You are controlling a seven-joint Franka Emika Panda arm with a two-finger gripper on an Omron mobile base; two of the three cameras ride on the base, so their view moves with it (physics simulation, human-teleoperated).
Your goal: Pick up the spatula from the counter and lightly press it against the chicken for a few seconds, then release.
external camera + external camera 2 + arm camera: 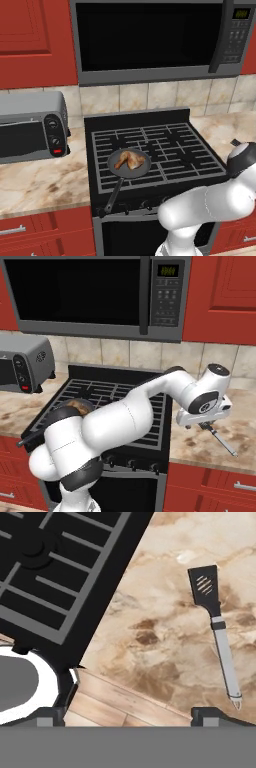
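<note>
right base view, arm bent right over counter [197, 448], gripper [198, 425] above spatula [224, 442], jaws wide apart, empty

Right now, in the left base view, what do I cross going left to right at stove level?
toaster oven → pan with the chicken in it → arm

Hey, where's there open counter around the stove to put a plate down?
Bare counter lies in front of the toaster oven, left of the stove, and a strip lies between the stove's right edge and the spatula. Crowded: the front-left burner, taken by the pan with the chicken.
</note>
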